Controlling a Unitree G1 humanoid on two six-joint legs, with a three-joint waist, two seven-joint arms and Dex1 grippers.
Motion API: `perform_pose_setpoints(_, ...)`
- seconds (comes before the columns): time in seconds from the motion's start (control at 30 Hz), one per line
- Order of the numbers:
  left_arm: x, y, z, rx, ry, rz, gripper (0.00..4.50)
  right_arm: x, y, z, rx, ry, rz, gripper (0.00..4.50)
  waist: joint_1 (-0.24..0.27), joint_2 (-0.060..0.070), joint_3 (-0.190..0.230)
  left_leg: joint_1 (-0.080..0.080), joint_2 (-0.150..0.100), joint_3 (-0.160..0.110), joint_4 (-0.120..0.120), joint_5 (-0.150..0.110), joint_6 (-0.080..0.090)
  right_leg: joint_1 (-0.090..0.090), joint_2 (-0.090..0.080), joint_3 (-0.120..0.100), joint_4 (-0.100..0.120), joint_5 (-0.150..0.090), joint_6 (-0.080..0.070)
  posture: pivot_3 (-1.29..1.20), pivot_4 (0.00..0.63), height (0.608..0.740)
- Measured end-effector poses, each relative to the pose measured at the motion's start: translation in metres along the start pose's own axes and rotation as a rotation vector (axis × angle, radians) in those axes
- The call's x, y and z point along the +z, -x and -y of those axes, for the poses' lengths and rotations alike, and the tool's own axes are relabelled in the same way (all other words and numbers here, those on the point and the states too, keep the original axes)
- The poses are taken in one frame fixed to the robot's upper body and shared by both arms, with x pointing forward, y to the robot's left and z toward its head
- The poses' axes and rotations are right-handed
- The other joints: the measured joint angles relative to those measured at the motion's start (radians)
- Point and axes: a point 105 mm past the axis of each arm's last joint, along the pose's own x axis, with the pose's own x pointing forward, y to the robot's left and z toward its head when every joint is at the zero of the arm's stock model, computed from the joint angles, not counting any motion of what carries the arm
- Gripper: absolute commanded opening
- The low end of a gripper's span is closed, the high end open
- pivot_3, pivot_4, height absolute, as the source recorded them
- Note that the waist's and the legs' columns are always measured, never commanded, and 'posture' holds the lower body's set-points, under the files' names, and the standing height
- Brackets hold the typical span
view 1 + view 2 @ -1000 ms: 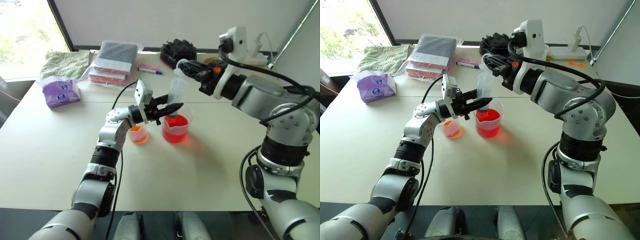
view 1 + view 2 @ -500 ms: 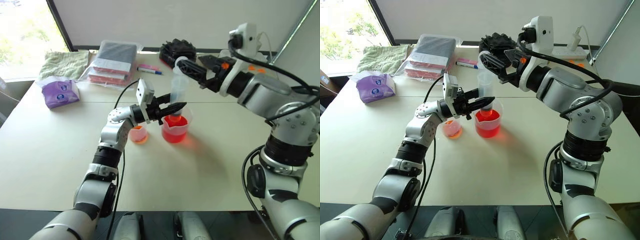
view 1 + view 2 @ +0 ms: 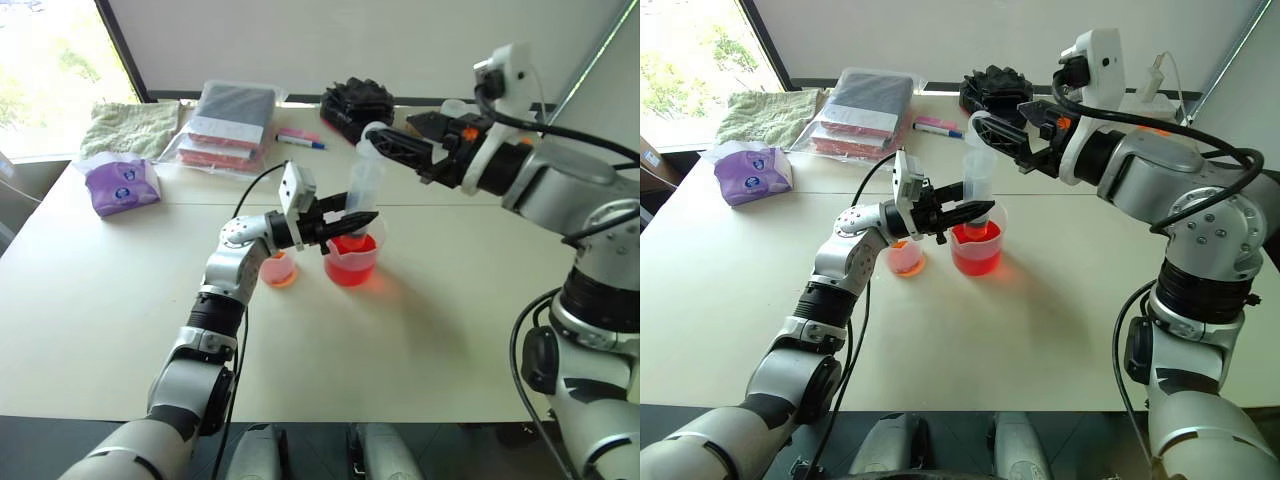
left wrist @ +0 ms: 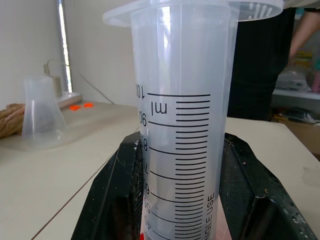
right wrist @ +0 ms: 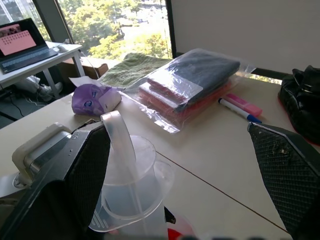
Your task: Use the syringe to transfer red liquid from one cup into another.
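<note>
A pale bench [image 3: 120, 300] by a bright window carries clutter along its far edge: a folded towel [image 3: 130, 128], a purple tissue pack [image 3: 121, 186], a bagged bundle [image 3: 228, 125], markers and a black heap. Near the middle stand the wider cup [image 3: 350, 258] of deep red liquid [image 3: 349, 262] and, just beside it on the robot's left, the narrower cup [image 3: 277, 268] with a shallow orange-red layer.

The syringe [image 3: 364, 187] stands upright, tip down over the wider cup. The left end effector [image 3: 352, 219] is pinched on its lower barrel, black fingers [image 4: 116, 200] pressed to either side of the printed scale. The right end effector [image 3: 992, 136] sits at the plunger top with its fingers spread wide, one to each side of the flange, not gripping.

The syringe looks light, stiff and smooth, so it could likely twist or slide in a two-finger pinch, and the clear barrel may flex if squeezed hard. The barrel is the sound place to steady it; the plunger head is probably where the right fingers should close for a straight pull. The thin cups would tip easily if nudged.
</note>
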Motion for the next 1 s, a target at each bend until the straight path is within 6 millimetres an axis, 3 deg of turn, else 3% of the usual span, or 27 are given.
perform_pose_setpoints(0.37, -0.001, -0.001, 0.001, -0.007, -0.001, -0.009, 1.48, 0.004, 0.015, 0.001, 0.055, 0.044, -0.026, 4.45, 0.001, 0.0, 0.0, 0.0, 0.0, 0.0, 0.0, 0.0, 0.0, 0.0, 0.0, 0.0, 0.0, 0.0, 0.0, 0.0, 0.15, 0.74)
perform_pose_setpoints(0.77, -0.001, -0.001, -0.001, 0.015, -0.001, -0.004, 1.48, 0.015, 0.04, 0.001, 0.127, -0.05, 0.091, 4.45, 0.002, 0.0, 0.0, 0.0, 0.0, 0.0, 0.0, 0.0, 0.0, 0.0, 0.0, 0.0, 0.0, 0.0, 0.0, 0.0, 0.15, 0.74)
perform_pose_setpoints(1.0, 0.003, 0.0, -0.005, 0.047, -0.005, 0.012, 1.48, 0.005, 0.038, 0.005, 0.103, -0.074, 0.08, 4.45, 0.001, 0.0, 0.0, 0.0, 0.0, 0.0, 0.0, 0.0, 0.0, 0.0, 0.0, 0.0, 0.0, 0.0, 0.0, 0.0, 0.15, 0.74)
